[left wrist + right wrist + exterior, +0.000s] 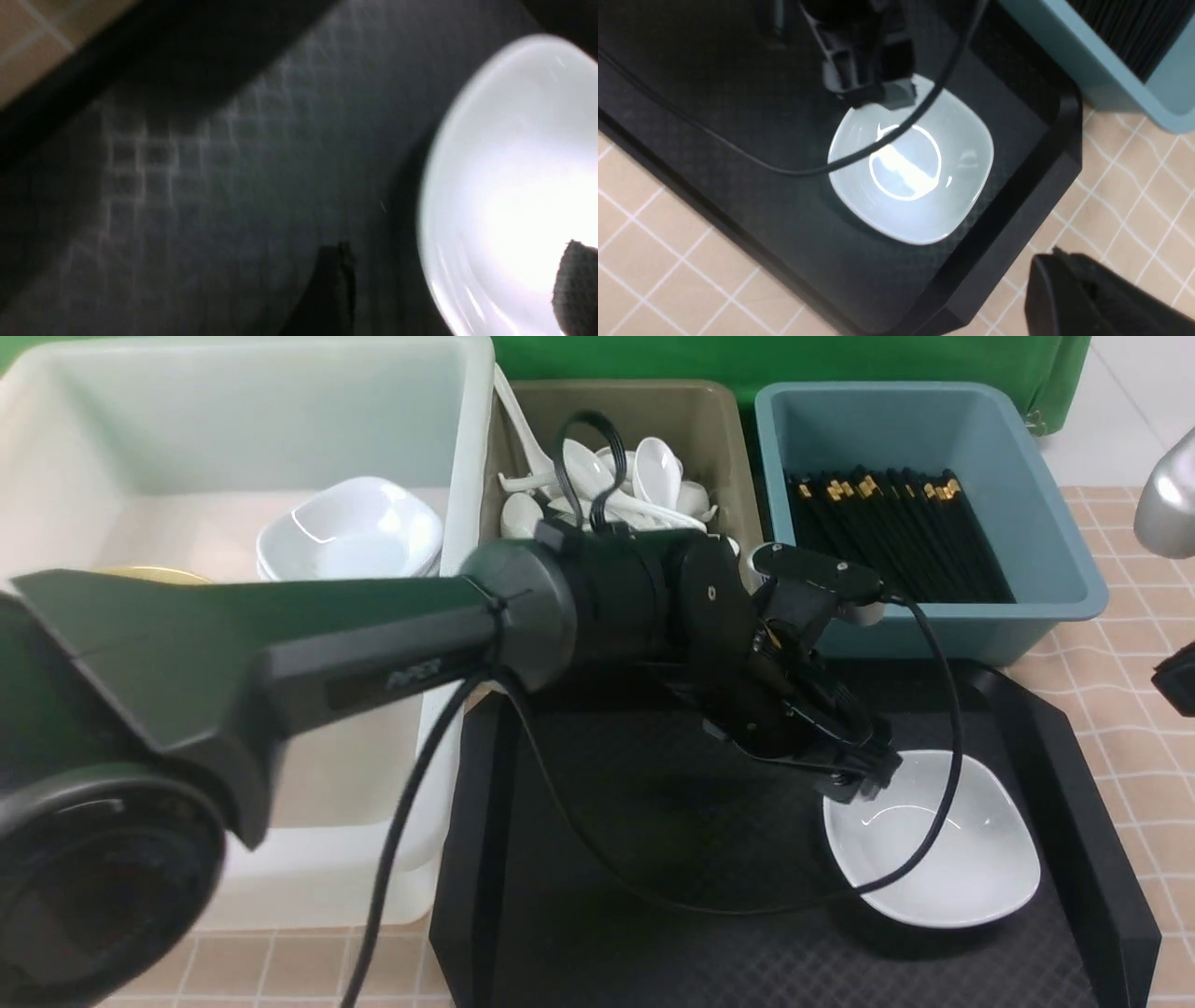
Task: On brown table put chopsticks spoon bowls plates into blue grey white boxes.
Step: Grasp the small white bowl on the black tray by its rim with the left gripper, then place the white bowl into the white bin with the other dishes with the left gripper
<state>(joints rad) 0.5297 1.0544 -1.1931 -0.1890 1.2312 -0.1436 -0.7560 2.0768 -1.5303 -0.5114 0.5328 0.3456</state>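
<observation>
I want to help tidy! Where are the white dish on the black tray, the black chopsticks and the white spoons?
Small glossy white square dish [980,863]: front view, inner surface.
Long black gold-banded chopsticks [896,537]: front view, middle of bundle.
Glossy white soup spoons [656,467]: front view, one spoon's scoop.

L arm [373,625] + cable [953,737] cross over plate [943,868]; tray [653,803] floor bare left of it.

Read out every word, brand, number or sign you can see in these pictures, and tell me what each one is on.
"PiPER": faint dark raised lettering on the side of the left arm, slightly blurred.
No other text, number or sign can be read in any view.
</observation>
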